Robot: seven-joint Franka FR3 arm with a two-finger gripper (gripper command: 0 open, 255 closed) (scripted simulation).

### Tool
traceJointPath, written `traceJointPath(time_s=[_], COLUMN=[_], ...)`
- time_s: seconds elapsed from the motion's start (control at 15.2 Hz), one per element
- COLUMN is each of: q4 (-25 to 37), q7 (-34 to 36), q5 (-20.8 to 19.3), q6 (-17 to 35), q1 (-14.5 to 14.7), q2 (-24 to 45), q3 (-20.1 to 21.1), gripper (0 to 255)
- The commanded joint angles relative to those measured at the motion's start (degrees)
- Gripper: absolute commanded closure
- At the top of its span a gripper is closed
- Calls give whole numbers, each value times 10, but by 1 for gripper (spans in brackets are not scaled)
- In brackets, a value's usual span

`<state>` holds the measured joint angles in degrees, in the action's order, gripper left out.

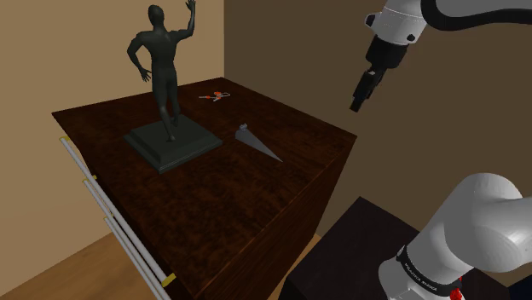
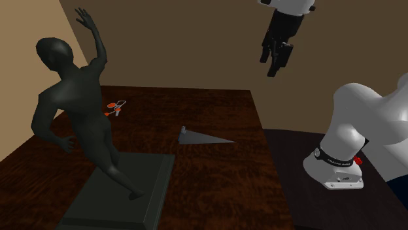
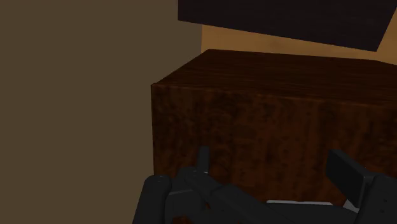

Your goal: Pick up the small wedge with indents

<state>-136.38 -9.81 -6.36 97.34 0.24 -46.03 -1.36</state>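
Note:
The small grey wedge (image 1: 257,141) lies flat on the dark wooden dresser top (image 1: 256,204), just to the right of the statue's base in the shoulder view. Its thick end has a little raised tab and its thin tip points toward the dresser's right edge (image 2: 208,138). My black gripper (image 1: 357,104) hangs high in the air beyond that right edge, well above and apart from the wedge (image 2: 272,65). In the wrist view its two fingers stand apart with nothing between them (image 3: 271,162), facing a corner of dark wood (image 3: 254,121).
A tall dark human statue (image 1: 164,77) on a square plinth (image 2: 124,193) stands beside the wedge. A small orange and white item (image 1: 216,95) lies near the back wall. White drawer handles (image 1: 94,192) line the dresser front. My stand (image 1: 358,247) is below right.

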Motion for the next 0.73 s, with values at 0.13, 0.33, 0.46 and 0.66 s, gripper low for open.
traceJointPath(time_s=[0.13, 0.33, 0.46, 0.66], q4=[-5, -8, -6, 2], q7=[19, 46, 64, 91], q5=[11, 26, 34, 44], q6=[27, 69, 96, 135], q1=[7, 18, 25, 33], q2=[22, 59, 87, 132], q3=[15, 37, 52, 75], gripper=[0, 0, 0, 0])
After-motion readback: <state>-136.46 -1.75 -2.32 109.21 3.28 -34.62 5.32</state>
